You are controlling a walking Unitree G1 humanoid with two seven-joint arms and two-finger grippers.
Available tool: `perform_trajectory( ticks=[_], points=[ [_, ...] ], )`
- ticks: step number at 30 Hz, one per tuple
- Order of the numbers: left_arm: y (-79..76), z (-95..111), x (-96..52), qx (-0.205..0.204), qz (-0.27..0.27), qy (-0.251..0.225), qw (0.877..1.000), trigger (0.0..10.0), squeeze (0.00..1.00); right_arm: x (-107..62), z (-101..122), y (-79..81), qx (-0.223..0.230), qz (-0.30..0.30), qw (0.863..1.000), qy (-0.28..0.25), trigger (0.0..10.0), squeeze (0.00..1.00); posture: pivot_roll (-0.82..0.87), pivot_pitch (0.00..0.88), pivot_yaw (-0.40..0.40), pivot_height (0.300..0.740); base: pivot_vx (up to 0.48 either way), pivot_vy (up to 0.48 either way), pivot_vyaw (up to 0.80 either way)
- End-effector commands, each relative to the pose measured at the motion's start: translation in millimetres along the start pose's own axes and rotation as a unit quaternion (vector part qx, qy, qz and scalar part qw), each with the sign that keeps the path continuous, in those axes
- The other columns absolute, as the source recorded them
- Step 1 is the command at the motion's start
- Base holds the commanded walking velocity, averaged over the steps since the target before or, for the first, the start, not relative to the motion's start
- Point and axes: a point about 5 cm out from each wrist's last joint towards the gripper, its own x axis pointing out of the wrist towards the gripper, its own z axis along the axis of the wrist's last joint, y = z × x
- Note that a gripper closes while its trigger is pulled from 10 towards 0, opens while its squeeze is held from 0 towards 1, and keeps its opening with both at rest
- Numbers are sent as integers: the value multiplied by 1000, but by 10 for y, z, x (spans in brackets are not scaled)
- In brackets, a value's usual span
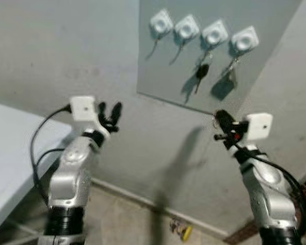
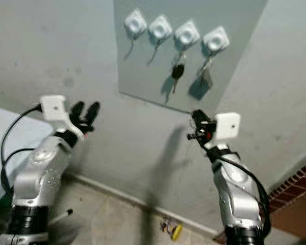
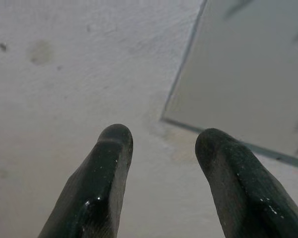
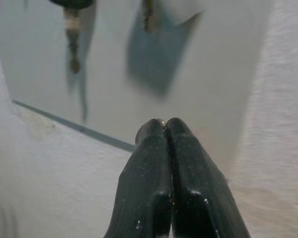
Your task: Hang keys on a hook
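Hanging judged not done: black-headed key (image 1: 202, 72) and second bunch (image 1: 231, 75) hang on white square hooks (image 1: 214, 33), at 12 o'clock above clenched, key-holding right gripper (image 1: 218, 116); left gripper (image 1: 109, 112) spread.

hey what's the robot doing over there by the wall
It faces a grey wall panel with four white hooks. Keys already hang from the two right-hand hooks: a black-headed key and another set. The right gripper is shut just below the panel; the left gripper is open, holding nothing.

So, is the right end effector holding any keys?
Yes: the right end effector has its fingers pressed together with a key between them.
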Motion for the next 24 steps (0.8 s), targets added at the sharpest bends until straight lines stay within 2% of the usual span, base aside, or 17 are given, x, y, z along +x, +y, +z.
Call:
perform_trajectory(
  ticks=[1, 4, 5, 8, 12, 17, 24],
  points=[
    [25, 57, -2, 18, 7, -7, 1000, 10000, 0, 37, 59, 55, -3, 20, 1000, -9, 10000, 0, 44, 48, -60, 740, 0, 0, 0],
    [-38, 102, 16, 29, -7, -12, 999, 10000, 0, 49, 72, 67, -5, 32, 999, -9, 10000, 0, 44, 49, -60, 740, 0, 0, 0],
    [-89, 138, 25, 45, -18, -17, 999, 10000, 0, 61, 94, 89, -9, 50, 999, -9, 10000, 0, 44, 53, -61, 740, 0, 0, 0],
    [-193, 209, 39, 61, -53, -26, 996, 10000, 0, 103, 153, 158, -11, 85, 996, -12, 10000, 0, 45, 57, -66, 740, 0, 0, 0],
    [-316, 263, 44, 71, -92, -33, 993, 10000, 0, 192, 261, 291, -15, 140, 990, -25, 10000, 0, 45, 64, -65, 740, 0, 0, 0],
    [-404, 252, 37, 81, -119, -29, 989, 10000, 0, 325, 391, 383, -16, 175, 983, -45, 10000, 0, 46, 68, -68, 740, 0, 0, 0],
    [-443, 268, 43, 84, -129, -30, 988, 10000, 0, 448, 549, 491, -9, 209, 976, -68, 10000, 0, 48, 73, -71, 740, 0, 0, 0]
  ],
)
